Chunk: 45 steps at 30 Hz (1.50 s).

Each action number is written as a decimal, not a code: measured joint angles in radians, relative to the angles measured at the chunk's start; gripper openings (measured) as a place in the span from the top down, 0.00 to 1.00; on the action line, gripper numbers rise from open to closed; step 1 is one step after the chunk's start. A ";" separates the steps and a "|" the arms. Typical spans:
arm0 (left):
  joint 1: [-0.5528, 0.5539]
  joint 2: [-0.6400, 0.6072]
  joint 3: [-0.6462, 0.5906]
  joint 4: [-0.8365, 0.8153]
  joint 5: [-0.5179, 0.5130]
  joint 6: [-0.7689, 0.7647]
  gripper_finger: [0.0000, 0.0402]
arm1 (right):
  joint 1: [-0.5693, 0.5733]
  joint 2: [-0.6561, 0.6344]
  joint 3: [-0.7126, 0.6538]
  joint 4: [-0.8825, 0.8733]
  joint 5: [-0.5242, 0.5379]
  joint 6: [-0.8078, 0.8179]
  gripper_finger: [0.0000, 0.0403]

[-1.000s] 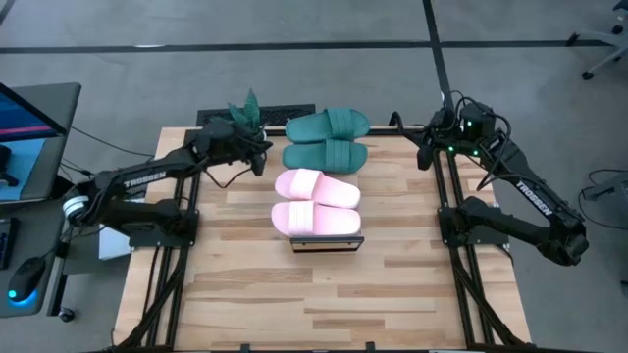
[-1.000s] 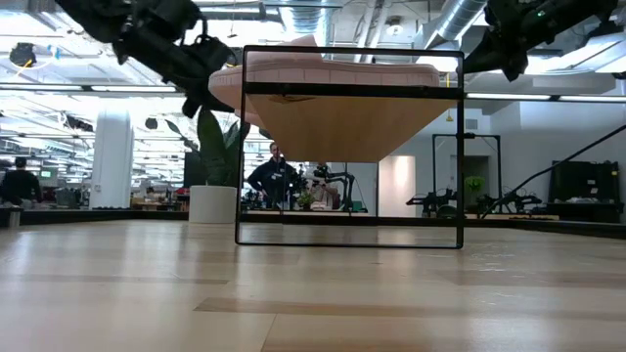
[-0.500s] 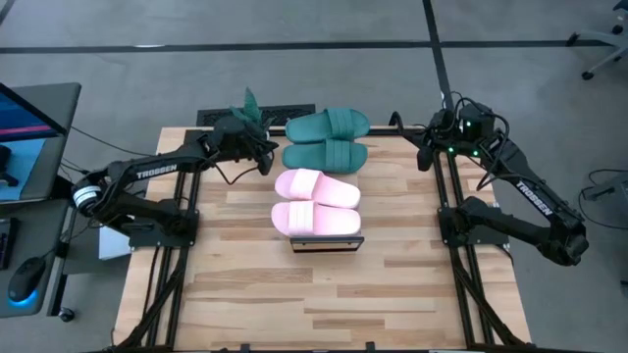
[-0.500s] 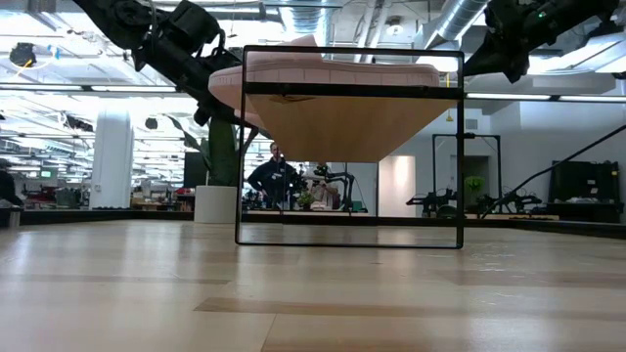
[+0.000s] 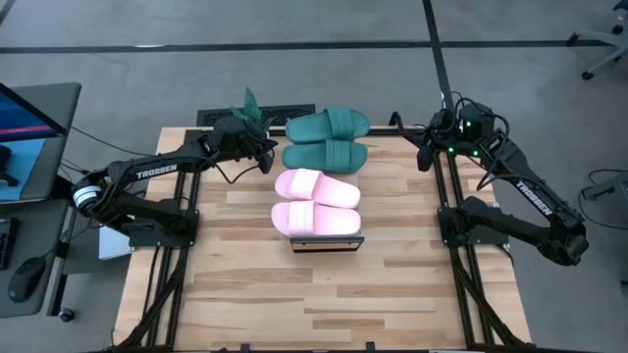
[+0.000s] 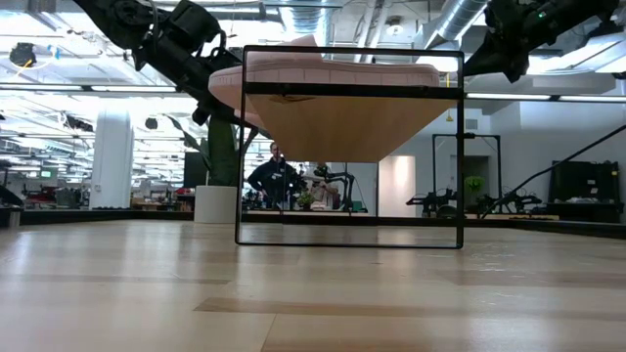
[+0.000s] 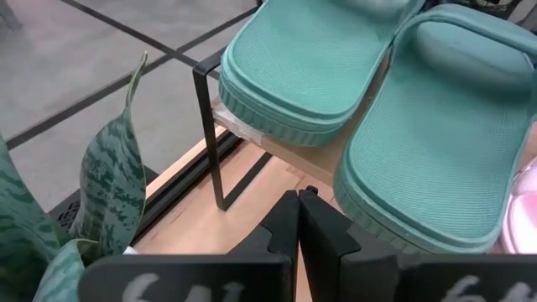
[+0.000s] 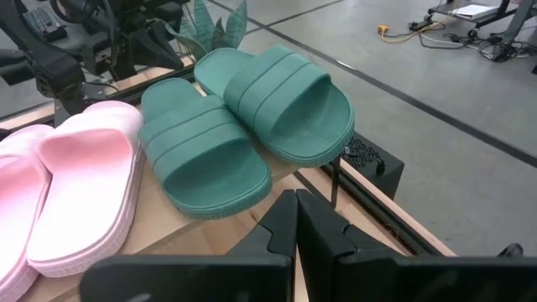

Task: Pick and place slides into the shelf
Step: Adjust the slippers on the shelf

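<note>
Seen from above, a slatted wooden table (image 5: 314,284) holds a narrow shelf (image 5: 327,242) with a light plank top and dark frame, running from the table's middle toward its far edge. All four slides lie side by side on the shelf top: the two pale pink slides (image 5: 316,202) nearer the middle of the table, the two dark green slides (image 5: 326,139) at the far end, the last one seeming to overhang the shelf's end, though the angle makes that hard to judge. The left gripper (image 5: 263,159) hovers just beside the green pair, at their heel ends, fingers pressed together and holding nothing; a potted plant (image 5: 247,106) stands just behind it. The right gripper (image 5: 422,147) hangs near the table's far right corner, well apart from the slides, its fingers also closed and empty. From table height, a person (image 6: 273,178) stands far back in the room.
</note>
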 joint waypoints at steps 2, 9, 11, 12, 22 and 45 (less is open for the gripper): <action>-0.006 0.000 0.000 0.000 0.000 0.000 1.00 | 0.000 0.000 0.000 0.000 0.000 0.000 1.00; -0.036 0.000 0.000 0.003 0.017 0.002 1.00 | 0.000 0.000 0.000 0.000 0.000 -0.001 1.00; -0.045 0.000 0.000 0.003 0.017 0.002 1.00 | 0.000 0.000 0.000 0.000 0.000 -0.001 1.00; -0.049 0.000 0.000 0.003 0.017 0.002 1.00 | 0.000 0.000 0.000 0.000 0.000 -0.001 1.00; -0.081 0.000 0.000 0.001 0.013 0.007 1.00 | 0.000 0.000 0.000 -0.008 0.000 -0.001 1.00; -0.159 0.000 0.000 -0.024 -0.027 -0.034 1.00 | 0.000 -0.040 0.000 -0.031 0.000 -0.001 1.00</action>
